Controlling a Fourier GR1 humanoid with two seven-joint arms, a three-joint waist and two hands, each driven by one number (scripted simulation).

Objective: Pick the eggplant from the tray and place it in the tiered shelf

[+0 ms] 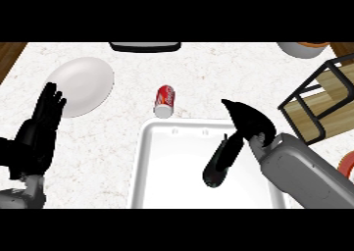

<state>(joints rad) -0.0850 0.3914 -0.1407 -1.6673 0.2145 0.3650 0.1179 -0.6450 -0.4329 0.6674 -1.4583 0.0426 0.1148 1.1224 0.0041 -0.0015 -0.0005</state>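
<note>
The white tray lies in the lower centre of the frame, on the pale speckled tabletop. The eggplant is over the right half of the tray, a long dark shape set at a slant: lower end toward the bottom centre, upper end toward the right. I cannot tell if it rests on the tray floor or is a bit above it.

The right hand comes in from the lower right w/ its grey forearm and sits at the tray's upper right corner, directly on the upper end of the eggplant. Its fingers are open and do not yet grasp it; the tips point to the upper left.

The left hand is at the left edge of the frame, resting, fingers straight & released, holding nothing.

The shelf, wood boards in a black frame, stands at the right edge, just beside the right hand but apart from it. A white plate is in the upper left. A red can lies on its side just above the tray.
</note>
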